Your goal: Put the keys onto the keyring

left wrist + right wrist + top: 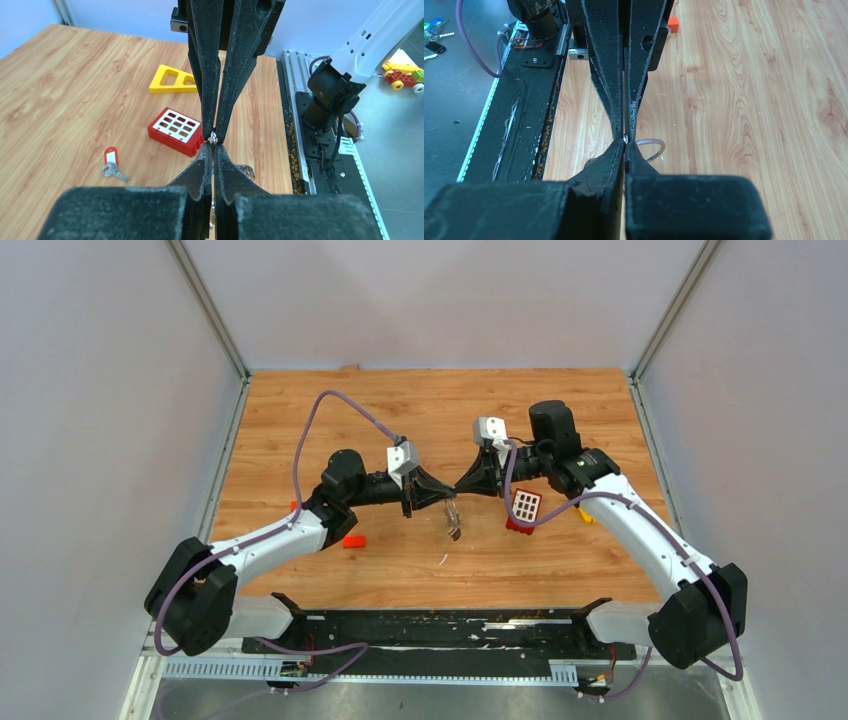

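**benchnoob:** How are the claws set right now, and where's the ring?

**wireguy:** Both are pressed together. The left gripper and the right gripper are met tip to tip above the middle of the light wooden table, and a speck of silver metal is pinched right where the tips touch. The thin silver wire keyring is seen hanging at that spot. Only part of its loop is shown past the right fingers; the rest is hidden behind them. Which claw really carries it can't be told.

**benchnoob:** What's lying around, anything in the way?

**wireguy:** The middle and bottom of each wrist view are blocked by the black fingers themselves. On the table below, a silver key with a red plastic tag is laid flat by itself, not on the ring. Near it, a red rectangular plastic block with a white grid face is sat just under the claws on the right arm's side. A yellow triangular plastic piece is found further out past that block. A small orange-red plastic block is placed near the left arm, well apart from the rest. The near edge is lined by a black metal rail.
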You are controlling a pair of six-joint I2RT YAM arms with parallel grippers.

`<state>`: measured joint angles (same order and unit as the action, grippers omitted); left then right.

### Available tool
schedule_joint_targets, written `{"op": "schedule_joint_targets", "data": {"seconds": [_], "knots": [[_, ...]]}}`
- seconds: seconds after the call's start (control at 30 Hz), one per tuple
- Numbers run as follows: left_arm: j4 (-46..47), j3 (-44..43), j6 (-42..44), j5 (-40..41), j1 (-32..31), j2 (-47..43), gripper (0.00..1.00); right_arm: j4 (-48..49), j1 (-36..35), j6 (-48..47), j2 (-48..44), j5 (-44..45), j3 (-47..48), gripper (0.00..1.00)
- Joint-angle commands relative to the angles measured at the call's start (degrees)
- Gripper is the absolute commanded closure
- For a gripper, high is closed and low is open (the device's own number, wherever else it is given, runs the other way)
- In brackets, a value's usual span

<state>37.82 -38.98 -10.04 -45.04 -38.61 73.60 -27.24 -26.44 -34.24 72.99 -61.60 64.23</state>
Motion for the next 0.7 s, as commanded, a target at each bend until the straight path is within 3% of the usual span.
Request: {"op": "schedule_joint_targets", "data": {"seconds": [0.0,0.17,0.67], "knots": [[4.0,-0.1,1.2,0.1,-0.3,-1.8,1.0,-0.3,-0.1,-1.5,-0.8,-4.1,1.3,1.0],[3.4,-0.2,1.9,1.1,-0.2,-2.0,0.99,0.2,-0.1,-1.6,-2.3,-3.7,0.5,1.0],[0.3,-1.5,3.6,0.6,-0.2,-2.1,0.79,-0.9,-0.1,-1.6,-3.2,0.2,-0.2,1.0]]}}
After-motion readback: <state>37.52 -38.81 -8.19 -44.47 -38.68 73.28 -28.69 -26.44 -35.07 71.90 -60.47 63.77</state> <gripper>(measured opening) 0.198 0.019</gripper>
